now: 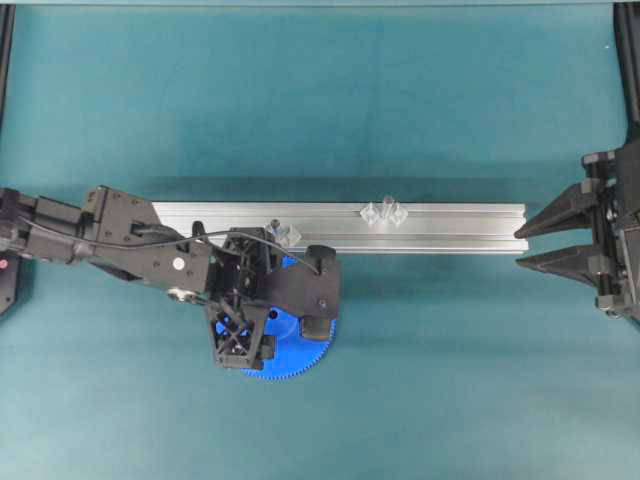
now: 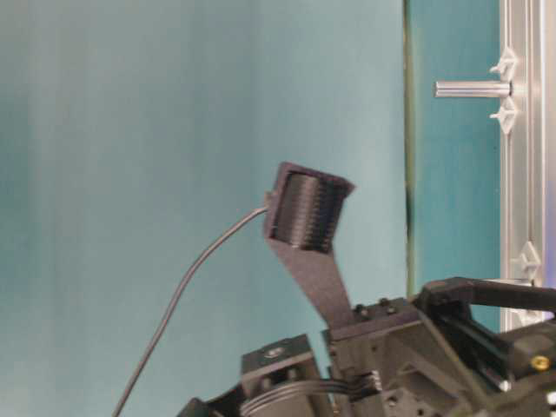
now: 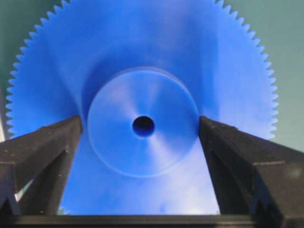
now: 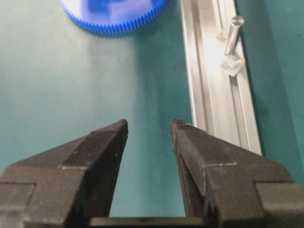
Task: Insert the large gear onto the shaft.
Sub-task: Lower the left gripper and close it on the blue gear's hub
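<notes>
Blue plastic fills the left wrist view: the large gear [image 3: 142, 118] lies flat on the teal table [image 1: 320, 90], its raised hub with the small hole sitting between the two black fingers [image 3: 42, 152] of the left hand [image 3: 141, 124]. That hand is spread wide, a finger on either side of the hub; the fingertips look very close to the hub's edge, but whether they touch it is hard to tell. From overhead, the left arm covers most of the gear, leaving only its toothed lower rim showing just below the metal rail [image 1: 450, 228]. The shaft [image 1: 386, 205] stands on its clear base on the rail, right of the gear and apart from it. A second pin [image 1: 277, 229] stands on the rail beside the left arm. The right hand [image 4: 148, 127] hangs open and empty near the rail's right end.
</notes>
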Motion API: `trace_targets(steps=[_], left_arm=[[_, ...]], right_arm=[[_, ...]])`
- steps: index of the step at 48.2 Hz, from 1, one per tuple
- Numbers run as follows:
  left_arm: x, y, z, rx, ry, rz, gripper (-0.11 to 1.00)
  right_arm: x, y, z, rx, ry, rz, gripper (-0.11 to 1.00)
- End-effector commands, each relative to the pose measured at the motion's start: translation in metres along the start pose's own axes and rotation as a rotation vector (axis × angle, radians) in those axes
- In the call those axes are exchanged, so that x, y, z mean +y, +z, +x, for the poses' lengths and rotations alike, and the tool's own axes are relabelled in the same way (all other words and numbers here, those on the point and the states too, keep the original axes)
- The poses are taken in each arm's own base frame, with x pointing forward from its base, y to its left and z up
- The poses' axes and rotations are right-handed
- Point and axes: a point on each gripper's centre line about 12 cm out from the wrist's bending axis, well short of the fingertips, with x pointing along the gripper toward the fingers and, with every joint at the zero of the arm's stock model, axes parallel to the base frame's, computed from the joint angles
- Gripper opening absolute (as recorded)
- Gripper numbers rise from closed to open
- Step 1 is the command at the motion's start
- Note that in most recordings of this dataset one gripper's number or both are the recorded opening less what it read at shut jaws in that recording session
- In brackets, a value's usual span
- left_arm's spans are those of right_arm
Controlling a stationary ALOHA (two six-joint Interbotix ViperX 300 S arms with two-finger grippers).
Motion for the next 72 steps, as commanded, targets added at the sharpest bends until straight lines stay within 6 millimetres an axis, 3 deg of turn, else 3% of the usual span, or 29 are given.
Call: trace_targets(steps=[1,36,48,62,72], left_arm=[[0.002,0.008,-0.005,-0.028,0.003,-0.006,0.94],[0.002,0.007,0.003,-0.008,0.002,-0.017,0.93],[0.002,0.006,0.004,-0.005,0.003,-0.015,0.78],[0.002,0.013,-0.006,-0.054,0.001,-0.005,0.78],[0.000,0.028,-0.024,-0.113,-0.002,-0.001,0.78]], right_arm=[[0.001,0.004,0.000,-0.009,0.003,0.008,0.50],[0.001,0.003,0.000,-0.009,0.003,0.011,0.50],[0.001,0.004,0.000,-0.012,0.005,0.010,0.50],[0.001,0.004,0.000,-0.013,0.005,0.010,0.50],[0.001,0.003,0.000,-0.012,0.005,0.010,0.50]])
